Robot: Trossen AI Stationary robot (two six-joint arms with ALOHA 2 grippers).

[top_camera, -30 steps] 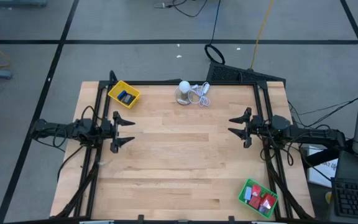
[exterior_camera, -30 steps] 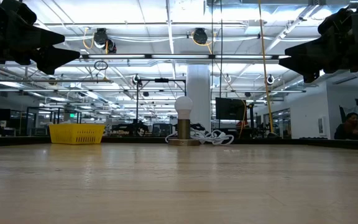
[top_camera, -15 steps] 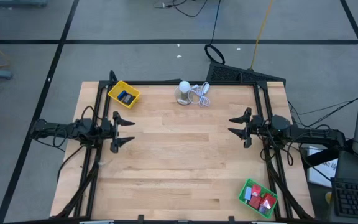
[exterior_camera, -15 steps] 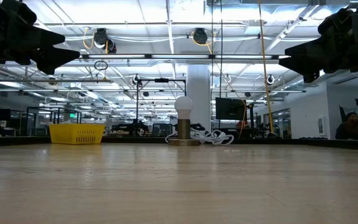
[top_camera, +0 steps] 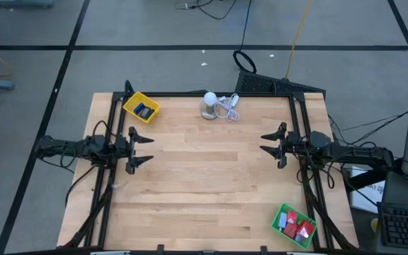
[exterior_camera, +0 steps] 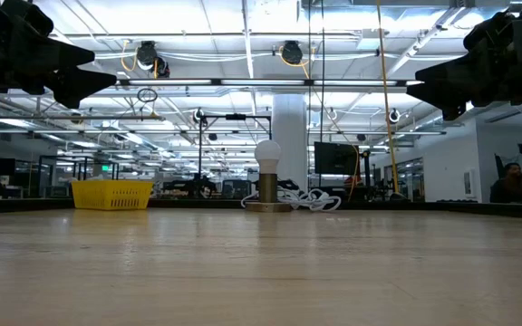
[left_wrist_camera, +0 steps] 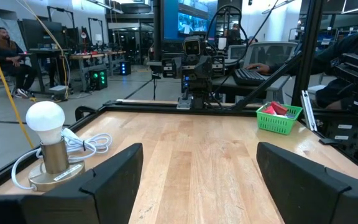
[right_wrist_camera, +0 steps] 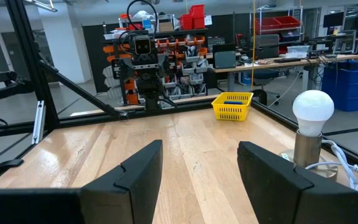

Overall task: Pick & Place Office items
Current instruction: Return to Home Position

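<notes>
The sorting is judged done: the dark and blue pieces [top_camera: 144, 110] are lodged in the yellow tray [top_camera: 130, 101] at the far left corner, the red pieces [top_camera: 302, 229] in the green tray [top_camera: 278, 215] at the near right corner, and nothing is seen loose on the tabletop [top_camera: 204, 184]. The left tool [top_camera: 151, 150] and the right tool [top_camera: 262, 142] are held over the left and right edges, the left spread wide, the right about half open, both empty, so little but settling at rest is left. The pieces cannot be counted, being small from above and screened by tray walls elsewhere.
</notes>
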